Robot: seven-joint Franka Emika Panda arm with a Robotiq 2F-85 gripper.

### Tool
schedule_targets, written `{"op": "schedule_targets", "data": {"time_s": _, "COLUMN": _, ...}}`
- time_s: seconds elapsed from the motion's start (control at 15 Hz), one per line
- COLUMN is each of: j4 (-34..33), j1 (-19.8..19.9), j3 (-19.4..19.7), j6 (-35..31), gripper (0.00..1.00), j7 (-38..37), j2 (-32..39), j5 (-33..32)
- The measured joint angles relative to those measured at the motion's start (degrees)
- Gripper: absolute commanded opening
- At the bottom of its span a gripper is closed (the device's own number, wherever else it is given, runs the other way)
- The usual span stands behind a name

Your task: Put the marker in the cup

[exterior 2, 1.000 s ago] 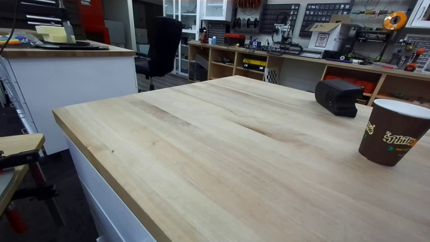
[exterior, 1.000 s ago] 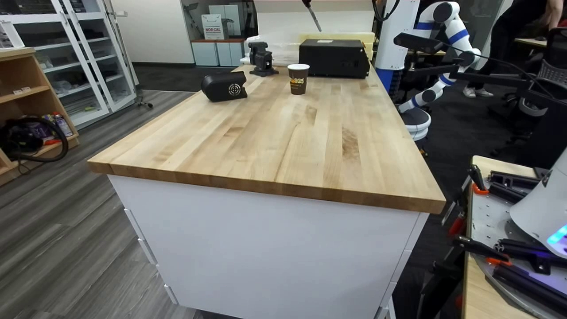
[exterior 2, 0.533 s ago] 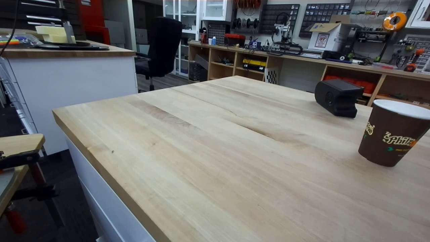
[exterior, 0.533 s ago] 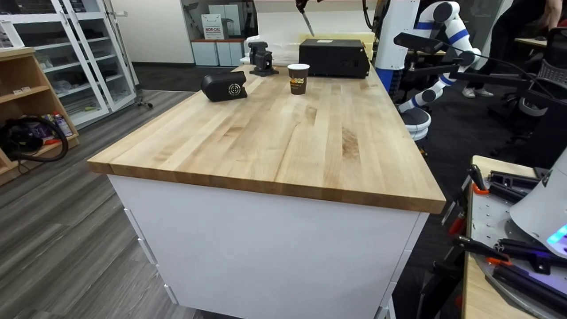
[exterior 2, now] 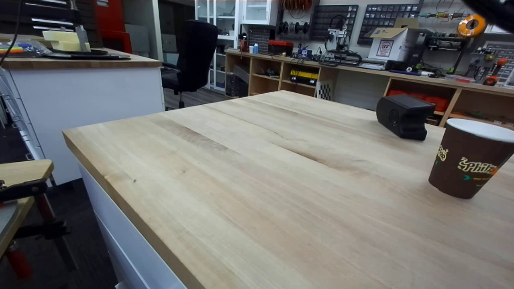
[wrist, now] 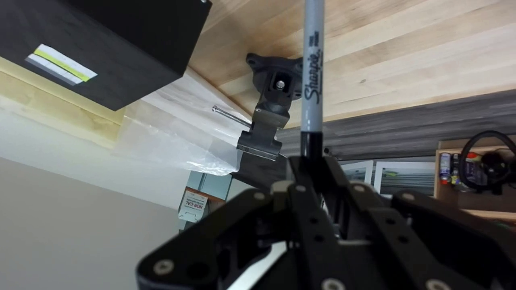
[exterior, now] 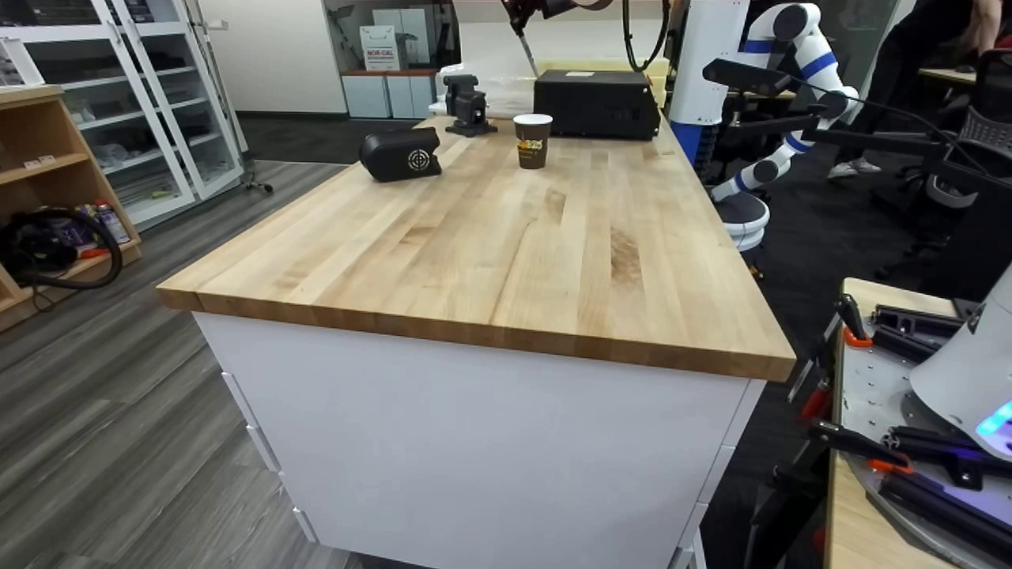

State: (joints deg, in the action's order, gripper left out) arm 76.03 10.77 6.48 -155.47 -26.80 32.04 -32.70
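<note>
With fingers (wrist: 299, 171) pinched narrow, grips the marker (wrist: 312, 80) by its black end. Holds it tilted, apart from the cup (exterior: 532, 144).

In an exterior view | cup (exterior 2: 468, 160) upright on wooden tabletop (exterior 2: 257, 192) | black device (exterior 2: 403, 116) nearby, apart

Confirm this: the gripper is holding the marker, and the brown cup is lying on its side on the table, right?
Not quite: the brown cup stands upright on the table, as both exterior views show. The gripper is holding the marker.
</note>
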Motion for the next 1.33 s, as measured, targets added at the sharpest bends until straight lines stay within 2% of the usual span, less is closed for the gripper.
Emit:
{"op": "schedule_targets", "data": {"time_s": 0.4, "j4": -2.43, "j1": 0.00, "j3": -1.25, "j6": 0.14, "gripper": 0.05, "j7": 0.66, "j2": 2.50, "j5": 3.00}}
{"op": "schedule_targets", "data": {"time_s": 1.33, "j4": -2.54, "j1": -0.48, "j3": -1.37, "j6": 0.14, "gripper": 0.05, "j7": 0.73, "j2": 3.22, "j5": 3.07}}
